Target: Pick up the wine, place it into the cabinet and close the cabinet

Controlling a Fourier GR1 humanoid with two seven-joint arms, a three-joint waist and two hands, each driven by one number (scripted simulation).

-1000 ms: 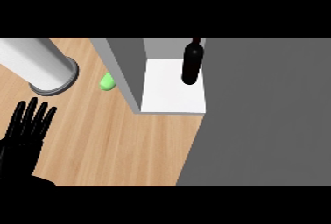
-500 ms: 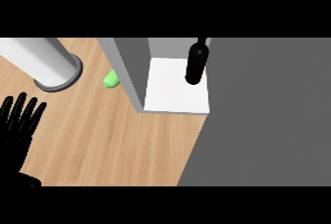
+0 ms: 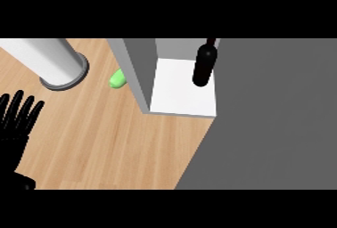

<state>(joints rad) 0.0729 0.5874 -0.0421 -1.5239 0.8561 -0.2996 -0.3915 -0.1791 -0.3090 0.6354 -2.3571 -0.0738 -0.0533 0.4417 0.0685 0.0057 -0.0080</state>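
Wine (image 3: 203, 67) stands upright inside cabinet (image 3: 183, 91) on its white shelf, near tabletop (image 3: 99, 133) far edge. My left hand (image 3: 16, 120) at left edge, fingers spread, holding nothing; right hand out of view. Placing looks done. Next: shut cabinet door — door not identifiable from here

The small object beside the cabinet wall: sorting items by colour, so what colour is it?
Bright green, seen in the head view.

A wooden counter (image 3: 112, 142) carries a grey cylinder (image 3: 56, 62) and a green object (image 3: 118, 79).
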